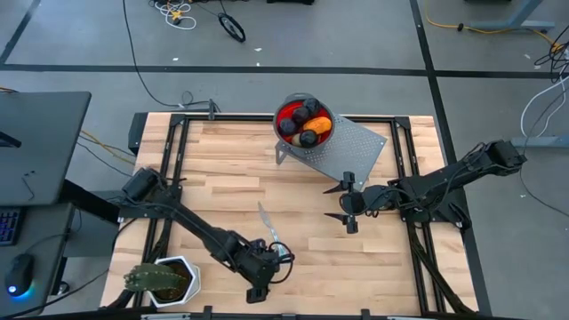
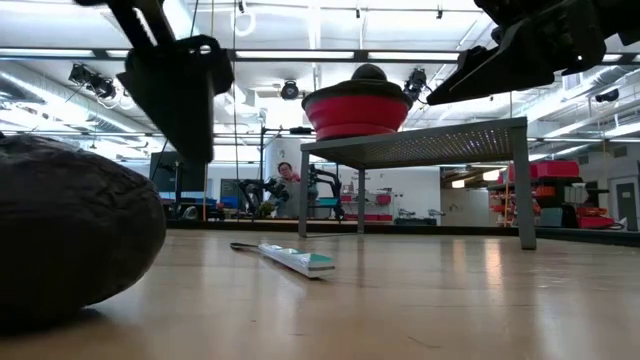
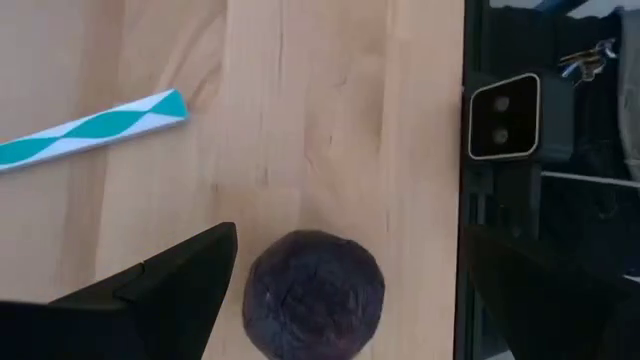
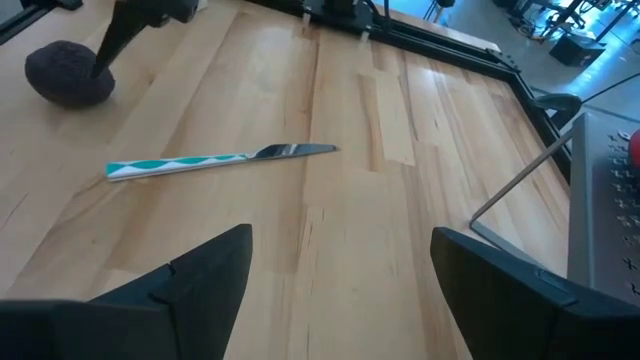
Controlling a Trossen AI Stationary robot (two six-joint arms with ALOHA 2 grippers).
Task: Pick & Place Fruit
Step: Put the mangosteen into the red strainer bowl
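Observation:
A dark purple fruit lies on the wooden table by its near edge; it also shows in the right wrist view and looms large in the low view. My left gripper hangs over it, open. Its fingers stand wide apart on either side, one finger close beside the fruit. Several more fruits, orange, red and dark, fill a red bowl on a grey perforated stand. My right gripper is open over the table in front of the stand.
A silver-and-teal knife lies flat on the table between the two grippers. A spiky green plant in a white pot stands at the near left corner. A black frame rail runs along the table's edge.

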